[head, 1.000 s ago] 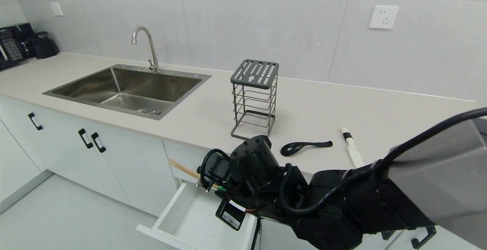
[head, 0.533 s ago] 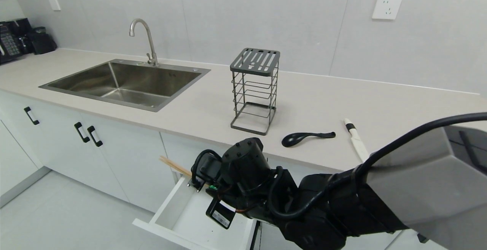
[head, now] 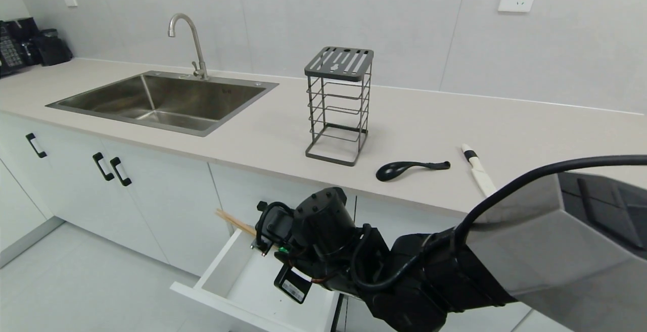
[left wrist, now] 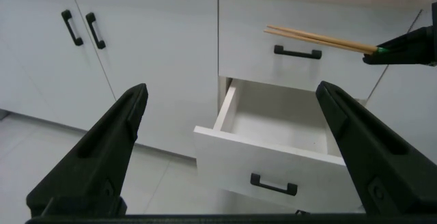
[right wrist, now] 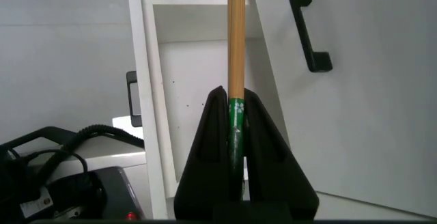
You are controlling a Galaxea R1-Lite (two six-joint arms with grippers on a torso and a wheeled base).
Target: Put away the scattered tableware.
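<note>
Roughly level chopsticks (head: pixel 235 222), tips leftward.

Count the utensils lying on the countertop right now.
2. A black spoon lies right of the wire rack; a white utensil with a black band lies farther right, its near end hidden. Others may sit beyond the frame.

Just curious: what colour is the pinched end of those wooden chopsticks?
Green, on the pale wooden chopsticks; clearest in the right wrist view.

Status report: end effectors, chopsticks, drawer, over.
Right end effector shut on chopsticks, over open drawer. Left end effector open, holding nothing. Spoon, knife on counter. No obstruction seen.
</note>
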